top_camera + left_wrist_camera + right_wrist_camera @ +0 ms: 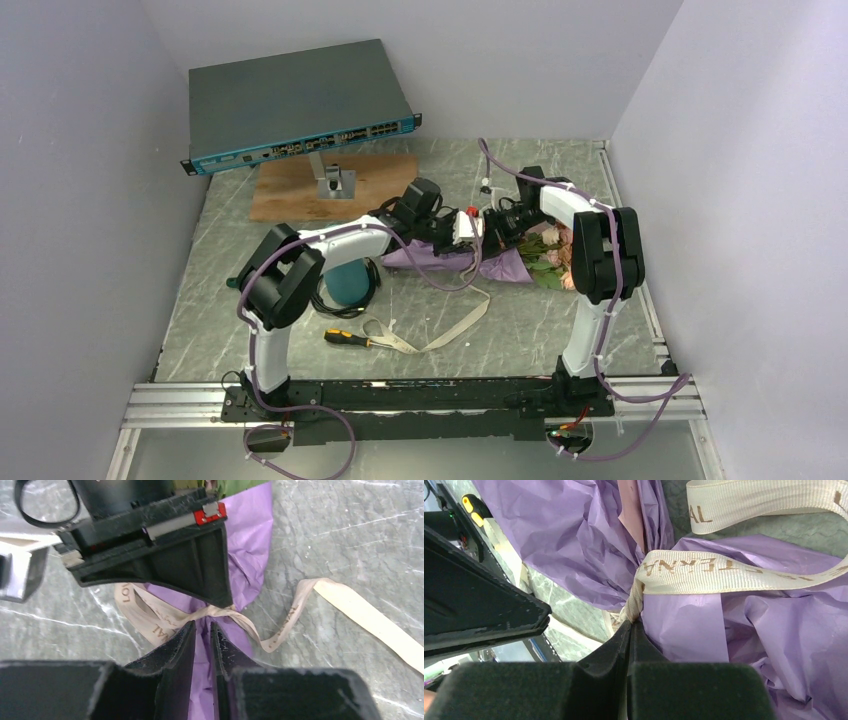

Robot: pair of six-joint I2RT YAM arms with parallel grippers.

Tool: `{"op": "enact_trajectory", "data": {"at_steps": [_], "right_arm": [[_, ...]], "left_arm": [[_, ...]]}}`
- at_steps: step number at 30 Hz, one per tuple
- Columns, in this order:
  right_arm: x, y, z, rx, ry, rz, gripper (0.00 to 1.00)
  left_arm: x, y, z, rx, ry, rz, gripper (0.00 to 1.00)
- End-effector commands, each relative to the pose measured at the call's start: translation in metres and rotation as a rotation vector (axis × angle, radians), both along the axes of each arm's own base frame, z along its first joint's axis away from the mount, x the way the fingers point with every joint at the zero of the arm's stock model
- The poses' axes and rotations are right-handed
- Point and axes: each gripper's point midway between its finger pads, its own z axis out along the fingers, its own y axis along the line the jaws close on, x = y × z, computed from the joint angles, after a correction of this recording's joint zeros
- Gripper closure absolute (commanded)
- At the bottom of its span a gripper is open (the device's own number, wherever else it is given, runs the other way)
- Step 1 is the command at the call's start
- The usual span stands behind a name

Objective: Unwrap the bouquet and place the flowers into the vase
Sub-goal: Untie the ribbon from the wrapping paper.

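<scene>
The bouquet [505, 265] is laid on the table [520, 330] between the arms. Its purple paper [250, 540] is beneath the empty left gripper [202, 627], and the knot of its ribbon [724, 572] is clamped in the closed right gripper [631, 624].

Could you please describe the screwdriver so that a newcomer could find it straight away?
Look at the grey marbled table, toward its front edge just right of the left arm. The screwdriver with the black-and-yellow handle lies flat there beside the loose cream printed ribbon; nothing else nearby carries yellow.
</scene>
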Motion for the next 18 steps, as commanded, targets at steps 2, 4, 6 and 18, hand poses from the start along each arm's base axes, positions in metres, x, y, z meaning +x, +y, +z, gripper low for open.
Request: {"op": "enact_trajectory", "data": {"at_steps": [2, 4, 6, 18], "right_arm": [[-0.001, 0.002, 0.019, 0.042, -0.068, 0.029, 1.0], [-0.002, 0.002, 0.021, 0.044, -0.073, 0.029, 1.0], [-0.002, 0.002, 0.022, 0.045, -0.074, 0.027, 1.0], [-0.001, 0.003, 0.026, 0.052, -0.084, 0.021, 1.0]], "left_arm": [[0.01, -0.017, 0.022, -0.05, -0.116, -0.069, 0.77], [0.013, -0.021, 0.013, -0.033, -0.123, -0.077, 0.77], [0.018, -0.023, 0.005, -0.019, -0.129, -0.075, 0.76], [0.008, -0.021, -0.039, 0.036, -0.099, -0.127, 0.71]]}}
